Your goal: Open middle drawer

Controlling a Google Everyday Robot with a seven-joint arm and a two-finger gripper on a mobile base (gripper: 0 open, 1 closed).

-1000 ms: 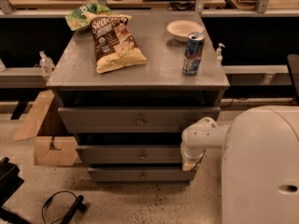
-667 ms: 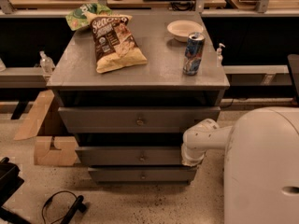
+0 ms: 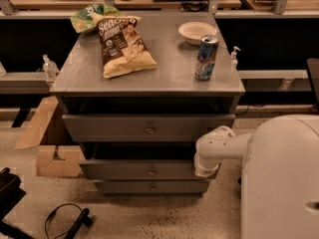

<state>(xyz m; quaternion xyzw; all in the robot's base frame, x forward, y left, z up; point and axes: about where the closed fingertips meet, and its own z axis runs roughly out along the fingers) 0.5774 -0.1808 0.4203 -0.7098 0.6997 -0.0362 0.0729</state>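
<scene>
item: grey cabinet (image 3: 164, 81), three drawers stacked.
top drawer (image 3: 99, 128): tallest front, stands forward of the other two.
middle drawer (image 3: 114, 170): medium front with a small round knob (image 3: 152, 171) at centre. it sits between the top drawer and the bottom drawer (image 3: 124, 187). its inside does not show, but it is judged partly open and sliding out.
gripper (image 3: 204, 171): at the end of the white arm (image 3: 224, 146), low against the right end of the middle drawer's front, well right of the knob. whether it is spread or closed cannot be told.
on the cabinet top: chip bag (image 3: 122, 46), can (image 3: 206, 57), bowl (image 3: 197, 31).
step in hand: judged as pulling the drawer open.
next move calls for: keeping the hold on the front edge and a further straight, level pull toward the robot, keeping clear of the overhanging top drawer.
</scene>
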